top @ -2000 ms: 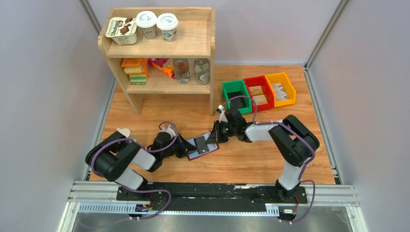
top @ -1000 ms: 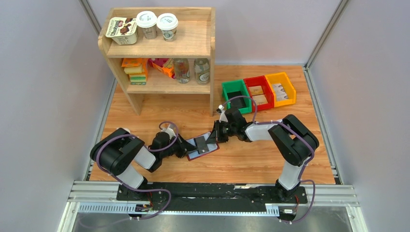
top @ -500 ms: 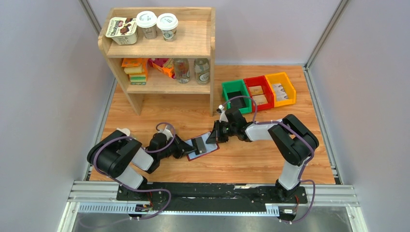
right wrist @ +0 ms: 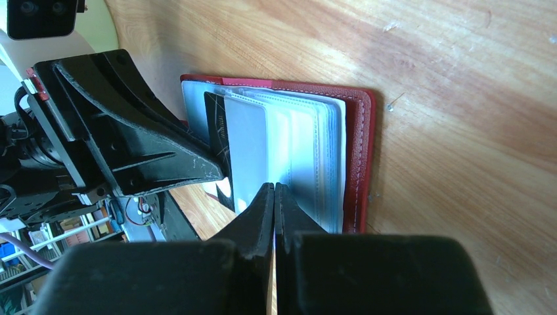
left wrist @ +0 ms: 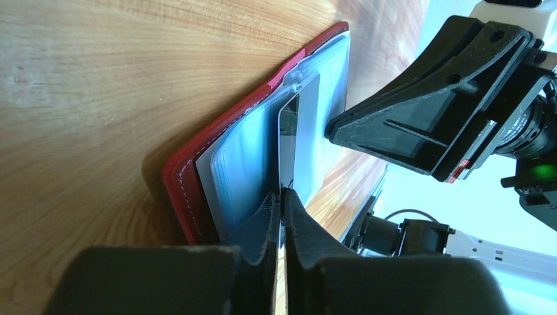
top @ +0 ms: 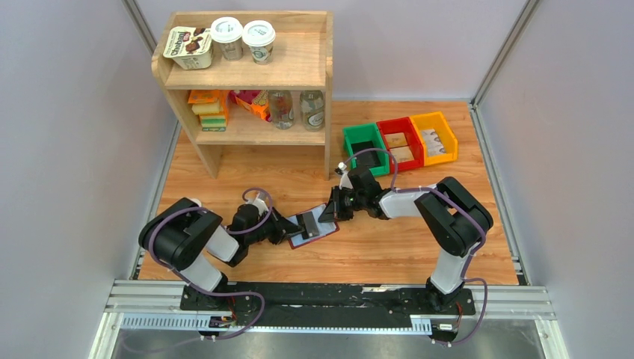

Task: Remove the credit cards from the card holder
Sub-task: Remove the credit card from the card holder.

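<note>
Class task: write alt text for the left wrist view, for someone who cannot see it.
An open maroon card holder lies on a wooden table, a grey credit card lifted off its clear sleeves, its near edge in the narrow gap of the left claw. The right claw, shut, points at the card from the right.

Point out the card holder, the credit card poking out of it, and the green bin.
card holder (right wrist: 358, 157): right wrist view, red cover's edge.
credit card (right wrist: 246, 144): right wrist view, grey face.
green bin (top: 349, 144): top external view, left wall.
</note>
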Robot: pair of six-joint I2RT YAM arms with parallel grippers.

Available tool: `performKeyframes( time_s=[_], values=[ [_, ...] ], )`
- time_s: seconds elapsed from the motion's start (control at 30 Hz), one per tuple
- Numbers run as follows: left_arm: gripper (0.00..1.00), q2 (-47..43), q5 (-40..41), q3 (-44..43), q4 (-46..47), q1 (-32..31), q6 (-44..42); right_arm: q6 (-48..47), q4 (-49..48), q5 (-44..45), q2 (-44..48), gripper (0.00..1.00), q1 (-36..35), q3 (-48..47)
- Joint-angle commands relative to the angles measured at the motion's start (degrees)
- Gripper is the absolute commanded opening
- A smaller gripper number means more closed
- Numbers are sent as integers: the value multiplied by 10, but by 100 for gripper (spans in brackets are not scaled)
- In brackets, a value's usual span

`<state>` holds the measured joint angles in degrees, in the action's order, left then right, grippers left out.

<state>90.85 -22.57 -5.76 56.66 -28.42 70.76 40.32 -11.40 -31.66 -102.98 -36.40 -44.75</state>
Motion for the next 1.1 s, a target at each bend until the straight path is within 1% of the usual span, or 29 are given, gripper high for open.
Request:
performKeyframes(
  time_s=[0.0,0.1,0.17,0.23,0.27,0.3,0.33,0.37,0.4,0.43,0.5,0.57,0.63,0.67,0.73,0.87,0.93,1.07],
  values=[
    [1,22,22,1,5,3,-14,-36,82,89,-28,0,12,18],
    [0,14,24,10,6,4,-11,-37,83,92,-24,0,12,19],
    [0,-2,24,13,-13,4,-12,-38,86,94,-22,0,12,19],
    [0,-37,25,14,-50,4,-21,-40,90,96,-21,0,12,19],
    [0,-52,32,15,-86,5,-26,-41,91,96,-21,0,12,17],
    [0,-84,36,14,-103,4,-40,-42,93,97,-21,0,12,17],
    [0,-100,47,12,-152,5,-47,-43,95,97,-19,0,12,15],
    [0,-139,53,7,-180,5,-64,-45,96,99,-18,0,12,14],
    [0,-159,66,-6,-245,5,-86,-46,100,99,-16,0,12,12],
    [0,-203,74,-10,-312,5,-97,-46,103,98,-14,0,12,10],
    [0,-267,98,-27,-375,6,-131,-48,107,97,-10,0,12,5],
    [0,-331,122,-41,-464,6,-162,-51,112,96,-3,0,12,0],
    [0,-378,137,-46,-505,5,-192,-56,112,95,8,1,12,-7],
    [0,-391,140,-51,-516,5,-212,-59,133,95,14,2,12,-13],
    [0,-424,135,-64,-545,5,-242,-71,146,94,30,8,12,-24],
    [0,-486,97,-93,-582,6,-317,-102,159,74,71,28,11,-45],
    [0,-501,69,-115,-603,6,-356,-125,163,60,98,39,10,-61],
    [0,-510,-9,-185,-647,6,-437,-183,174,22,171,59,9,-85]
  ],
)
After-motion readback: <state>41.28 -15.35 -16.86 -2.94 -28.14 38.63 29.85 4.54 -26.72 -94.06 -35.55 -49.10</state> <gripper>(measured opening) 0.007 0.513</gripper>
